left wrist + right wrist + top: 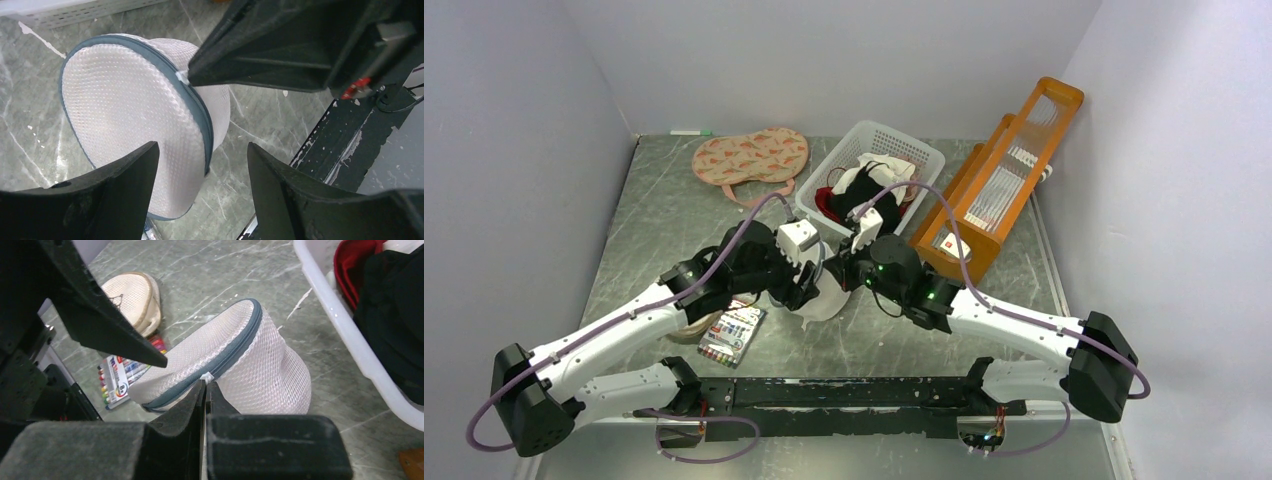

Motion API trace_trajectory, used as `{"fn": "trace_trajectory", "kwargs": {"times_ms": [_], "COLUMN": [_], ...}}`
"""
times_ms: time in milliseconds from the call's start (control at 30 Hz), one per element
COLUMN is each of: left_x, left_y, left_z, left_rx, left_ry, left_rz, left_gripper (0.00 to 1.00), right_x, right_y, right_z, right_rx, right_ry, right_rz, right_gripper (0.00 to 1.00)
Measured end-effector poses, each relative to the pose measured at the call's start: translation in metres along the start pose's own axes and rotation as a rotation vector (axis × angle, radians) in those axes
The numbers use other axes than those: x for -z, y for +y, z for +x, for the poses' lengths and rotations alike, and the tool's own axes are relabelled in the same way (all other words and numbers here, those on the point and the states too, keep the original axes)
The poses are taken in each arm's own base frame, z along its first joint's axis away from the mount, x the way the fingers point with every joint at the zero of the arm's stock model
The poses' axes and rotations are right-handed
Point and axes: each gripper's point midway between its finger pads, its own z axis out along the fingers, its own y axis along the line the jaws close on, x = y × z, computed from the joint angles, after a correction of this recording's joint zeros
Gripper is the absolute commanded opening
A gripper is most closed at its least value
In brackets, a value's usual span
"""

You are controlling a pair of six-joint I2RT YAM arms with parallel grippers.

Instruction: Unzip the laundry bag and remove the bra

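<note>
Surface: grey marbled metal table (674, 220), boxed in by pale lilac walls
laundry bag (260, 370): white mesh dome at the middle of the table, between the two grippers and just in front of the basket; it is tipped on its side, so the grey zipper rim runs slantwise across it
zipper: closed along all of the rim that shows
pull tab (206, 376): small and white, on the upper stretch of the rim
right gripper (206, 385): fingers pressed together, with the pull tab pinched at their tips
left gripper (202, 150): jaws spread wide, one finger on either side of the bag's lower edge in the wrist view; whether they touch the mesh cannot be told
bra: cannot be made out through the mesh
basket (894, 140): white and slotted, behind the bag, holding black, red and white garments
rack (1014, 160): orange wood, just right of the basket, lying slantwise toward the right wall
sleep mask: peach with a small orange print, at the back left, well apart from the bag
marker pack (732, 335): flat on the table left of the bag
small round case: beige, just beside the marker pack and partly under the left arm in the top view
</note>
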Motion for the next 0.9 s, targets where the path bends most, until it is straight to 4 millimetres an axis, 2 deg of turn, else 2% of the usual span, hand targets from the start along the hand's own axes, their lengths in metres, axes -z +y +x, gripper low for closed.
{"fn": "trace_trajectory", "kwargs": {"times_ms": [133, 367, 533, 767, 900], "left_x": [-0.001, -0.005, -0.007, -0.013, -0.013], "left_y": [0.008, 0.024, 0.024, 0.023, 0.022], "left_z": [0.001, 0.004, 0.007, 0.013, 0.013], "left_rx": [0.020, 0.060, 0.067, 0.070, 0.066], "left_ry": [0.005, 0.022, 0.032, 0.062, 0.063], "left_rz": [-0.024, -0.056, -0.044, -0.029, -0.027], "left_gripper": [0.74, 0.66, 0.61, 0.41, 0.29], "right_x": [0.001, 0.007, 0.008, 0.008, 0.006], "right_y": [0.008, 0.019, 0.025, 0.032, 0.028], "right_z": [0.003, 0.015, 0.017, 0.022, 0.025], "right_rx": [-0.019, -0.040, -0.048, -0.052, -0.059], "right_ry": [0.006, 0.029, 0.034, 0.046, 0.050], "right_rz": [-0.030, -0.074, -0.091, -0.114, -0.087], "right_gripper": [0.00, 0.00, 0.00, 0.00, 0.00]}}
